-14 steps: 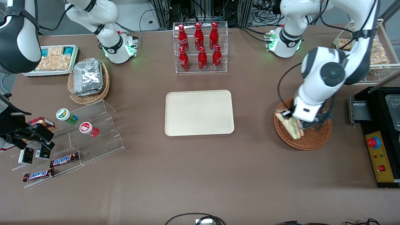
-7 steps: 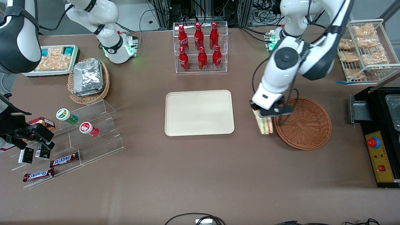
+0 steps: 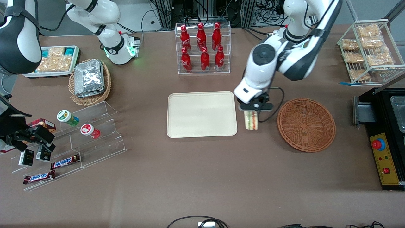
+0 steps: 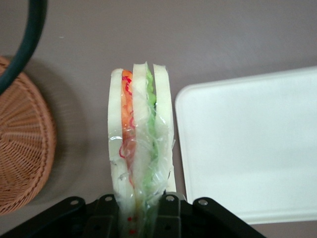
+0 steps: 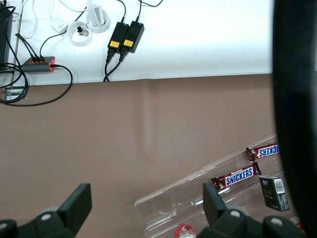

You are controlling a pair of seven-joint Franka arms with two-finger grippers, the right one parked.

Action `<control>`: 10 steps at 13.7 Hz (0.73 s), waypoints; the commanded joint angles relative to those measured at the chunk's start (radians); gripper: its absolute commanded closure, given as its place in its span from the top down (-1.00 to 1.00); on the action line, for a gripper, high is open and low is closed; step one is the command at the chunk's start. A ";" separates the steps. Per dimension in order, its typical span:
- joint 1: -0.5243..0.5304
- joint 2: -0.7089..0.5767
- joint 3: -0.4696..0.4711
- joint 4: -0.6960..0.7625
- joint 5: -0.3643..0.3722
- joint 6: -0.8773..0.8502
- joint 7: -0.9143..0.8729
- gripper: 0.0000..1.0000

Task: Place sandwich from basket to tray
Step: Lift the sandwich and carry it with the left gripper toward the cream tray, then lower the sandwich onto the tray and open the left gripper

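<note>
- The flat cream-beige rectangular tray with rounded corners and a low rim [image 3: 202, 114] lies bare at the middle of the brown table, nearer the front camera than a clear rack of red bottles [image 3: 203, 47].
- My gripper [image 3: 252, 111] hangs above open table, just beside the tray's edge toward the working arm's end, between the tray and the basket.
- It is clenched on the small triangular sandwich of pale white bread [image 3: 251, 120]. In the wrist view my black fingers [image 4: 106, 214] press the bread from both sides, with the red, orange and green filling stripes facing the camera and clear wrap [image 4: 148, 163] around them.
- The sandwich hangs off the table, touching neither tray nor basket.
- The round, shallow, reddish-brown woven wicker basket [image 3: 306, 124] sits toward the working arm's end, with nothing in it.
- I judge this the carrying step: the pick is done, the placing is not.
- Next I should travel farther over the tray, lower until the sandwich rests on it, then let go.
</note>
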 commanded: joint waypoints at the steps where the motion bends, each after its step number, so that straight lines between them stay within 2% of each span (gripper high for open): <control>1: 0.003 0.117 -0.080 0.026 0.122 -0.005 -0.011 -1.00; 6: -0.073 0.265 -0.091 0.085 0.145 0.021 -0.103 -1.00; 8: -0.116 0.323 -0.090 0.118 0.200 0.021 -0.176 -1.00; 10: -0.128 0.377 -0.090 0.121 0.287 0.027 -0.259 -1.00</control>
